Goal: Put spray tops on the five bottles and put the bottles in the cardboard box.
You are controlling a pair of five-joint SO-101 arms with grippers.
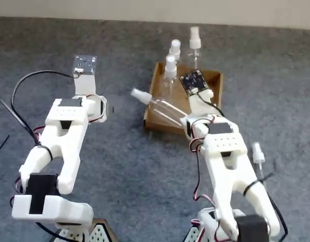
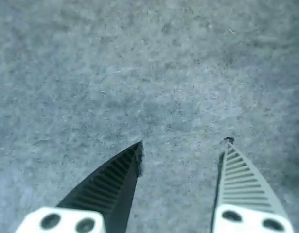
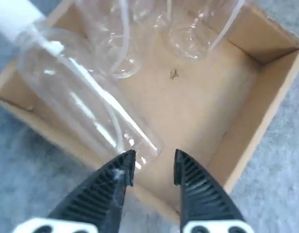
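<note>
The cardboard box lies on the grey carpet in front of the right arm. Three clear bottles with white spray tops stand in it, one of them near its left side. A fourth capped bottle leans tilted over the box's left wall, its spray top sticking out over the carpet. My right gripper hangs open over the box; in the right wrist view its gripper sits just short of the tilted bottle's base. My left gripper is open over bare carpet, left of the box.
A loose white spray top with its dip tube lies on the carpet right of the right arm. The box floor is bare beside the tilted bottle. A black cable loops left of the left arm.
</note>
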